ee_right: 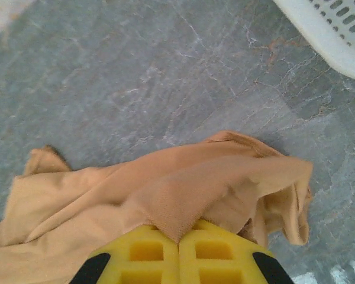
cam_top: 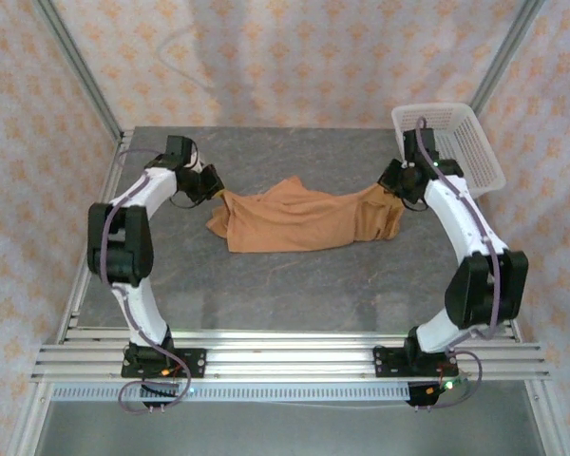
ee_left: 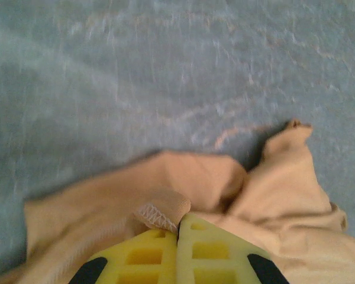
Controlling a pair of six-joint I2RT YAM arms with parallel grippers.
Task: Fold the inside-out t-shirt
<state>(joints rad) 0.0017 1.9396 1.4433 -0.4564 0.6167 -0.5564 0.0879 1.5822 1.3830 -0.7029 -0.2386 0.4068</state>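
Backdrop: pale floral-print fabric walls on three sides.
1 × grey marbled worktop, aluminium rails along the near edge.
1 × orange-tan soft cloth t-shirt, crumpled, spread as a band across the worktop's middle, seam stitching exposed at the left end.
1 × white plastic mesh basket, far right corner.
2 × yellow-padded grippers: left gripper clamped on the shirt's left end, right gripper clamped on its right end.
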